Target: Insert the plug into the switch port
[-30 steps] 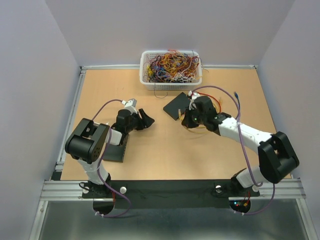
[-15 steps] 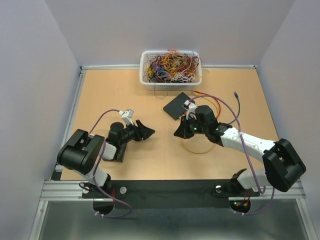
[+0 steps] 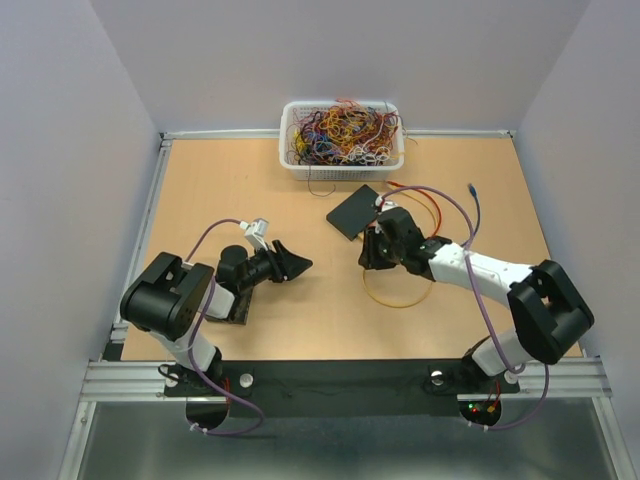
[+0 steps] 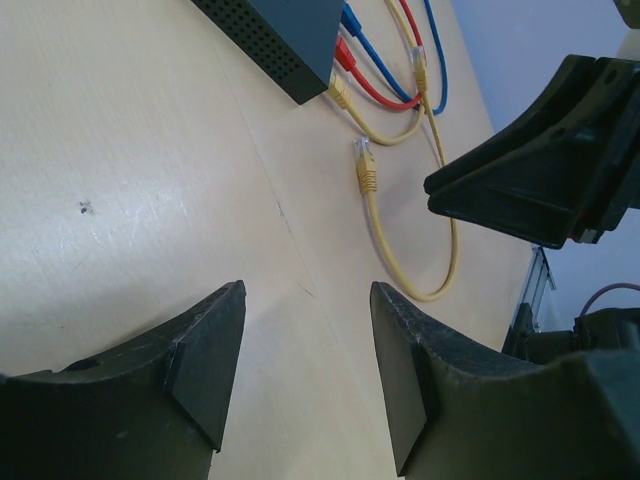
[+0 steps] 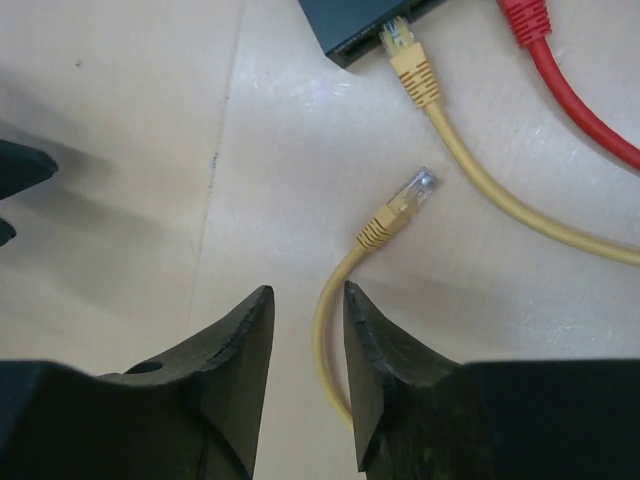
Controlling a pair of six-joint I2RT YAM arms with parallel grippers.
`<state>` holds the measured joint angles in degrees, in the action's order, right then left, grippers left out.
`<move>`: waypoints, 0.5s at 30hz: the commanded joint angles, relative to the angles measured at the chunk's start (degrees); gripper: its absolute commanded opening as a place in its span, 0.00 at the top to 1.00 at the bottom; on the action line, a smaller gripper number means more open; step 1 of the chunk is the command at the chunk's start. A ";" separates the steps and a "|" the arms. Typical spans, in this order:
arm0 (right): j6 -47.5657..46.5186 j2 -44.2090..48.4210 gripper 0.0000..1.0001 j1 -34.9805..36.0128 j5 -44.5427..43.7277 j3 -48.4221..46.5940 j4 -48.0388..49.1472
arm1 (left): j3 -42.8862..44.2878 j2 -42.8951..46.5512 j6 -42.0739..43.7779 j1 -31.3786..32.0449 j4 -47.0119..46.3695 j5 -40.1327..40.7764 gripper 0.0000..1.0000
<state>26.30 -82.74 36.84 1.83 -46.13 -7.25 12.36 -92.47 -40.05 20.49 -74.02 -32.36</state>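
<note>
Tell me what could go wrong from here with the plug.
1. The right gripper hangs open over the yellow cable, behind the free plug; a grip there may let the plug droop and miss the port.
2. The seated yellow plug and red cable crowd the switch face, so the gripper might snag them.

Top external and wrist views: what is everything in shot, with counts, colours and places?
table: 1, tan, under everything
basket: 1, white, full of mixed-colour cables, far edge
network switch: 1, black, centre-right
seated yellow plug: 1, in the switch
loose yellow plugs: 2, one on the table beside the switch, one farther right by the red and blue cables
red cable: 1, into the switch
blue cable: 1, into the switch
black slab: 1, near left
left gripper: open, empty
right gripper: open, by a loose plug
</note>
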 commanded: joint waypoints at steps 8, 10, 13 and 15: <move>2.87 -8.13 0.54 1.22 -9.55 -8.97 -7.78 | 0.82 -0.52 0.15 -0.10 -4.91 -0.86 0.39; 2.96 -9.54 0.55 1.65 -9.91 -9.68 -8.49 | 0.82 -0.44 0.24 -0.10 -4.73 -0.69 0.39; 3.05 -11.64 0.57 2.88 -11.48 -11.35 -9.71 | 0.82 -0.35 0.33 -0.10 -4.64 -0.60 0.39; 3.31 -12.88 0.58 3.59 -12.80 -12.40 -11.91 | 0.82 -0.61 0.33 -0.10 -4.73 -0.60 0.39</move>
<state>28.69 -94.11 38.63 -7.18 -55.20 -15.84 12.36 -92.95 -40.18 20.49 -74.28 -32.49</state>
